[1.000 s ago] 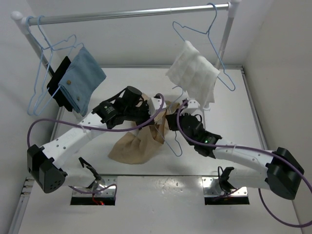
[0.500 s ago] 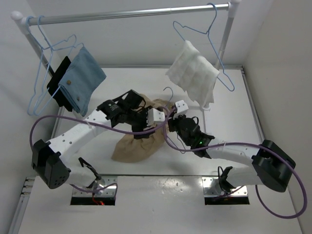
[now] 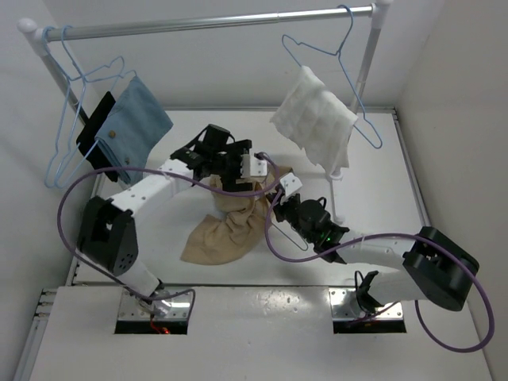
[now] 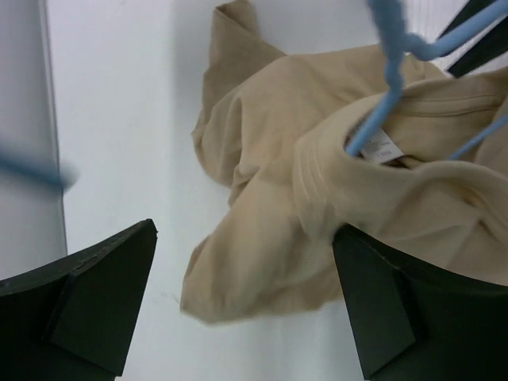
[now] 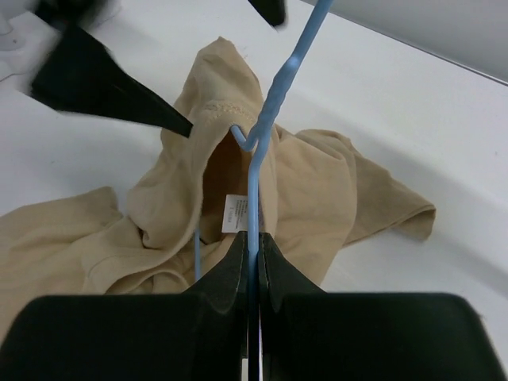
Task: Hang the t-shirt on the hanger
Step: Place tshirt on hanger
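The tan t-shirt (image 3: 222, 234) lies bunched on the white table, its collar pulled up around the light-blue hanger (image 3: 283, 232). In the right wrist view the hanger (image 5: 274, 103) wire runs up out of the neck opening of the t-shirt (image 5: 317, 182), past the white label. My right gripper (image 5: 252, 236) is shut on that wire, just right of the shirt (image 3: 279, 209). My left gripper (image 4: 244, 232) is wide open above the t-shirt (image 4: 270, 159), holding nothing, with the hanger (image 4: 389, 87) at its upper right. It hovers behind the shirt (image 3: 238, 176).
A clothes rail (image 3: 214, 22) spans the back. Hangers with a blue cloth (image 3: 131, 131) hang at its left end. A hanger draped with white cloth (image 3: 317, 119) hangs at the right, close behind both grippers. The rack's right post (image 3: 367, 55) stands behind the right arm.
My left gripper opened, let go of the t-shirt and drew back toward the rail. The right gripper stayed nearly in place with the hanger, and the shirt's collar now sits around the wire.
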You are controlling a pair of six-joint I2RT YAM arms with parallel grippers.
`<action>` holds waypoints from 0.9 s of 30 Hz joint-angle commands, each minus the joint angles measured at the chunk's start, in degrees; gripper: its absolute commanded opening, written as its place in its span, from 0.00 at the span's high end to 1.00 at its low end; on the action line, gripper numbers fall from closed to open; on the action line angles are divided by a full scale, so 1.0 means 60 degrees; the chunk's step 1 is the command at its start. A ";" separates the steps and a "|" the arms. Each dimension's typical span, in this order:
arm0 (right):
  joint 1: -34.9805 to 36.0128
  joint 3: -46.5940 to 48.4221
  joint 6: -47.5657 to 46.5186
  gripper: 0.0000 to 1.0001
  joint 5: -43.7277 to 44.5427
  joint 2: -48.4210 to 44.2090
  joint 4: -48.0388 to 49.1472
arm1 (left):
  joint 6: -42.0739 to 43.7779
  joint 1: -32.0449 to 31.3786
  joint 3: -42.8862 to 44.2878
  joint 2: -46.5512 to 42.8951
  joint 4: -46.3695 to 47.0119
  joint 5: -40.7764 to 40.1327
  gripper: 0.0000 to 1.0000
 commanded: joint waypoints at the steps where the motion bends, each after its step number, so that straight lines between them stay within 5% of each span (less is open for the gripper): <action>1: 0.0017 -0.0051 -0.0120 1.00 -0.0593 -0.0235 0.1023 | 0.1074 0.0119 0.0222 0.0529 0.1008 0.0936 0.03; 6: 0.0017 -0.0050 -0.0120 1.00 -0.0361 -0.0338 0.1081 | 0.2815 0.0456 0.1291 0.1670 -0.1926 0.2150 0.07; 9: 0.0017 -0.0051 -0.0207 1.00 0.0036 -0.0061 0.1345 | 0.3477 0.0544 0.1775 0.2156 -0.3237 0.2751 0.37; 13: 0.0017 0.0343 -0.0207 1.00 -0.0242 0.0174 0.1376 | 0.3333 0.0544 0.2273 0.2494 -0.4616 0.3236 0.94; 14: 0.0017 0.0345 -0.0207 1.00 -0.0242 0.0175 0.1375 | 0.3040 0.0544 0.2361 0.2494 -0.4617 0.3237 1.00; 20: 0.0017 0.0535 -0.0105 0.99 0.0224 0.0044 0.0909 | 0.1824 0.0632 0.1502 0.1164 -0.3729 0.2390 1.00; 22: 0.0017 0.0797 0.0099 0.84 0.0503 -0.0218 -0.0058 | 0.0978 0.0632 0.1002 0.0099 -0.3053 0.1994 1.00; 24: 0.0017 0.0799 0.0187 0.53 0.0622 -0.0498 -0.0789 | 0.0404 0.0632 0.0036 -0.0754 -0.1940 0.1292 1.00; 27: 0.0017 0.0900 0.0582 0.33 0.0622 -0.1346 -0.1421 | -0.0315 0.0413 -0.1395 -0.2584 -0.0683 0.0342 1.00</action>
